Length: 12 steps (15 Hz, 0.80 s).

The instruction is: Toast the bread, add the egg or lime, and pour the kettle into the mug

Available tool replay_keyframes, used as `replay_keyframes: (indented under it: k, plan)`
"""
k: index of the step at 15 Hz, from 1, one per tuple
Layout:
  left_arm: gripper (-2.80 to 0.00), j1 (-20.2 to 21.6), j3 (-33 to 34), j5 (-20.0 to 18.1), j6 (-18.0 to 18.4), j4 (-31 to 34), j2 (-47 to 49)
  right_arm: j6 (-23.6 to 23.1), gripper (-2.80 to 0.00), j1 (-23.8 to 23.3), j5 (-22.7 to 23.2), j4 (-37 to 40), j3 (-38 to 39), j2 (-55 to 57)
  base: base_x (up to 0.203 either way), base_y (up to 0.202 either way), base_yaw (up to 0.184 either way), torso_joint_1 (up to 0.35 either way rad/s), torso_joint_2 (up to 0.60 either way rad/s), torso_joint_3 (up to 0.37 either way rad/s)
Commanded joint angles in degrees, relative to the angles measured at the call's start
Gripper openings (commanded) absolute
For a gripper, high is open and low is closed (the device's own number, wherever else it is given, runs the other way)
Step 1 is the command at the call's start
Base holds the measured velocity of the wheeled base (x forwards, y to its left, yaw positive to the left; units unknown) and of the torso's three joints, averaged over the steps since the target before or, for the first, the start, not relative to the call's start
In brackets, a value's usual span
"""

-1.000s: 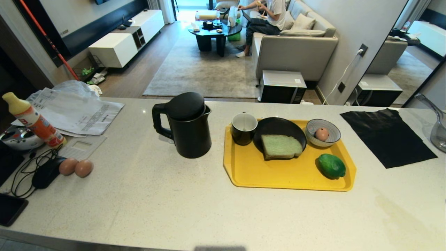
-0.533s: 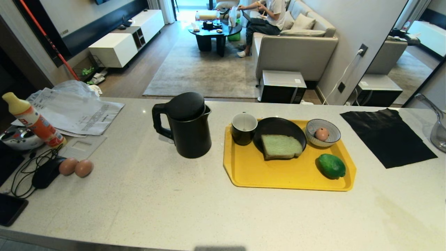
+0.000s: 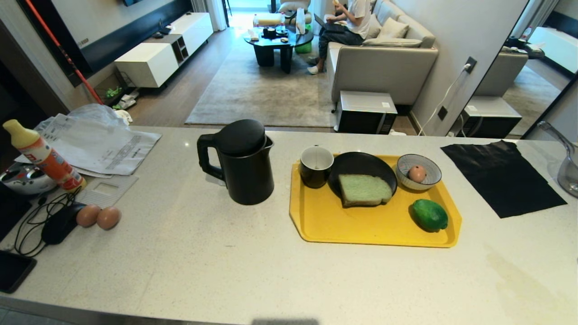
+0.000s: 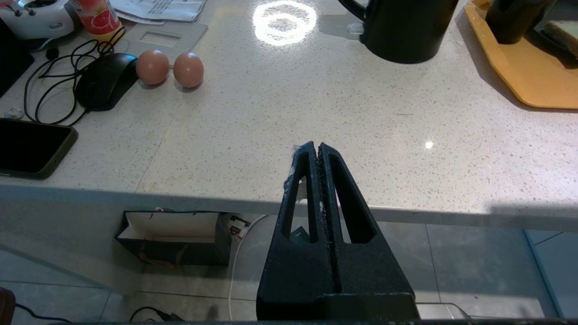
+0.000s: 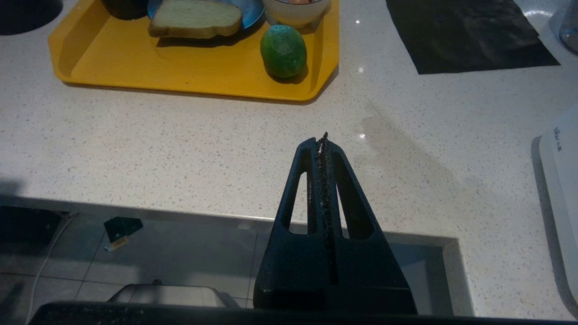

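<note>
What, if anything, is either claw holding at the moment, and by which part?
Nothing is held: the left claw and right claw are both shut and empty near the counter's edge.

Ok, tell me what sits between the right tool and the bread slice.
Nothing visible blocks it: bare countertop, then the yellow plastic tray, separate the shut right tool from the pale green bread slice on the dark plate.

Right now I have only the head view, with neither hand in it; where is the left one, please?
Observer: The left hand is shut and empty at the counter's near edge, eggs and kettle beyond it.
Operator: And the right one?
Observer: The right hand is shut and empty at that edge, facing the lime.
Operator: Anything near it I can't see?
Observer: A white object lies on the counter beside it.
</note>
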<state>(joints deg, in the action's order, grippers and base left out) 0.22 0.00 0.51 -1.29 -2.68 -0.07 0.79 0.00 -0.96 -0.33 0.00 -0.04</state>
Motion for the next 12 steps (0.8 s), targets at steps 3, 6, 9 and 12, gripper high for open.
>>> replay_keyframes:
  k: [3, 6, 9, 12]
  plan:
    - [-2.8, 0.04, 0.97, 0.02, -0.03, -0.04, -0.1, -0.09, -2.8, 0.0, 0.0, -0.03, 0.09, 0.04, 0.0, 0.0, 0.0, 0.0, 0.0, 0.0]
    - [-2.8, 0.04, 0.97, 0.02, -0.03, -0.04, -0.1, 0.0, -2.8, 0.0, 0.0, -0.02, 0.09, 0.04, 0.0, 0.0, 0.0, 0.0, 0.0, 0.0]
    - [-2.8, 0.04, 0.97, 0.02, -0.03, -0.04, -0.1, -0.09, -2.8, 0.0, 0.0, -0.08, 0.09, 0.04, 0.0, 0.0, 0.0, 0.0, 0.0, 0.0]
    - [-2.8, 0.04, 0.97, 0.02, -0.03, -0.04, -0.1, -0.18, -2.8, 0.09, 0.08, -0.03, 0.09, 0.04, 0.0, 0.0, 0.0, 0.0, 0.0, 0.0]
